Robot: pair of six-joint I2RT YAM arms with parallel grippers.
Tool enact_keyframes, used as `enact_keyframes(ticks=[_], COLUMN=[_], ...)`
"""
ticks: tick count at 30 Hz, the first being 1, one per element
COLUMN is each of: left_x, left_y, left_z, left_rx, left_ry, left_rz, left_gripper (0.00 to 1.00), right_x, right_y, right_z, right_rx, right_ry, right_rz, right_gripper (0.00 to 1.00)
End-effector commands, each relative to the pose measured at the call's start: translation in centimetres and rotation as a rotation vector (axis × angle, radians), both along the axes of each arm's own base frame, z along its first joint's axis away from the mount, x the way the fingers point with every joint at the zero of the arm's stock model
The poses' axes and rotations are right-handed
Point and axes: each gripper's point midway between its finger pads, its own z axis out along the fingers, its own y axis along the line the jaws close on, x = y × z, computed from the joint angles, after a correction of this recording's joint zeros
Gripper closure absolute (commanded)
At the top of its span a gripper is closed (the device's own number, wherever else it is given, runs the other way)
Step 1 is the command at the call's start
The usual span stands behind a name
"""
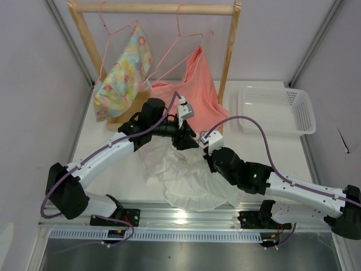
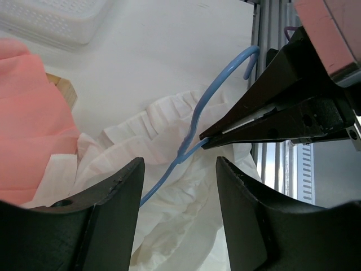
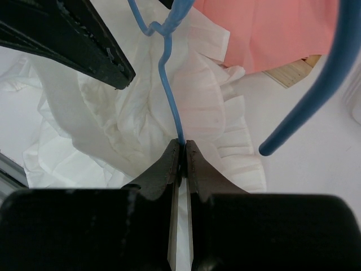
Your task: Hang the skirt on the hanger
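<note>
The white skirt (image 1: 186,178) lies crumpled on the table in front of the arms; its ruffled hem shows in the left wrist view (image 2: 163,121) and the right wrist view (image 3: 217,113). The light blue wire hanger (image 2: 206,104) is held above it, its hook (image 3: 316,90) pointing away. My right gripper (image 3: 181,144) is shut on the hanger's wire (image 3: 172,96); in the top view it sits over the skirt's far edge (image 1: 207,151). My left gripper (image 2: 179,169) is open and empty, hovering over the skirt just beside the hanger, near the right gripper (image 1: 183,138).
A wooden rack (image 1: 155,8) at the back holds pink hangers (image 1: 186,34) with a floral garment (image 1: 124,70) and a salmon garment (image 1: 194,84). A white basket (image 1: 276,107) stands at the back right. A metal rail (image 1: 186,217) runs along the near edge.
</note>
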Motion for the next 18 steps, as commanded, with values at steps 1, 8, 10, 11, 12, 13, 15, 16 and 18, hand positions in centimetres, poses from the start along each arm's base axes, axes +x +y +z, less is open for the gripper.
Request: enact_keyframes(ticks=[1,8,10,11,12,13,15,16,18], left_x=[0.0,0.6,0.7,0.7,0.8,0.9,0.6,0.6,0.3], left_y=[-1.3,-2.5,-2.9,-3.0,-3.1,-3.3,-3.6,-3.7,-4.0], left_z=[3.3,1.7,1.4,1.1,1.1,0.9,0.8,0.8,0.9], left_rx=[-0.103,-0.108,-0.107,-0.105,-0.105,-0.104,-0.111,-0.112,-0.116], left_ry=[-0.082,-0.043,-0.041,-0.038,-0.04,-0.032,-0.024,-0.019,-0.014], left_rz=[-0.076,-0.074,-0.072,-0.067,-0.065,-0.065,-0.075,-0.077,-0.087], left_gripper=[0.41,0.43,0.46,0.47,0.52,0.55,0.61,0.64,0.72], right_x=[0.4,0.4,0.3,0.3,0.3,0.3,0.2,0.2,0.2], right_y=[0.6,0.4,0.3,0.3,0.2,0.2,0.1,0.0,-0.2], right_z=[3.5,3.4,3.4,3.5,3.6,3.7,3.7,3.8,3.9], right_rx=[0.109,0.108,0.109,0.109,0.111,0.113,0.114,0.118,0.119], right_ry=[-0.045,-0.041,-0.042,-0.044,-0.046,-0.048,-0.047,-0.049,-0.051], right_rz=[-0.008,-0.013,-0.014,-0.014,-0.013,-0.013,-0.013,-0.013,-0.019], right_gripper=[1.0,1.0,1.0,1.0,1.0,1.0,1.0,1.0,1.0])
